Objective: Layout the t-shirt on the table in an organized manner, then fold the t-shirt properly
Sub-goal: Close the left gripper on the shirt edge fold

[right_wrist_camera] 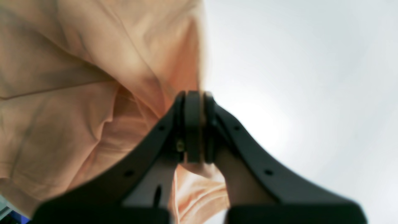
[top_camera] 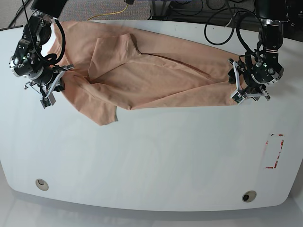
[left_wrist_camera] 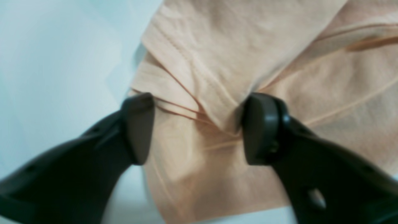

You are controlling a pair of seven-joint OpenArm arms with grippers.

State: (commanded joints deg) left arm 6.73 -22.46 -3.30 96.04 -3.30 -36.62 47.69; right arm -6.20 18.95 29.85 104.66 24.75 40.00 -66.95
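Behind the right gripper (right_wrist_camera: 194, 127), t-shirt (right_wrist_camera: 77, 93) edge hidden, blurred.

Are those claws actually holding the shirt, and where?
The right gripper is shut on the t-shirt's edge fold. The left gripper is open around bunched fabric, not clamping it.

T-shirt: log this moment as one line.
t-shirt: stretched, creased, unfolded | left tool: open astride edge | right tool: shut on cloth | table

The white table (top_camera: 156, 161) carries the peach t-shirt (top_camera: 142, 75), stretched across its far half.
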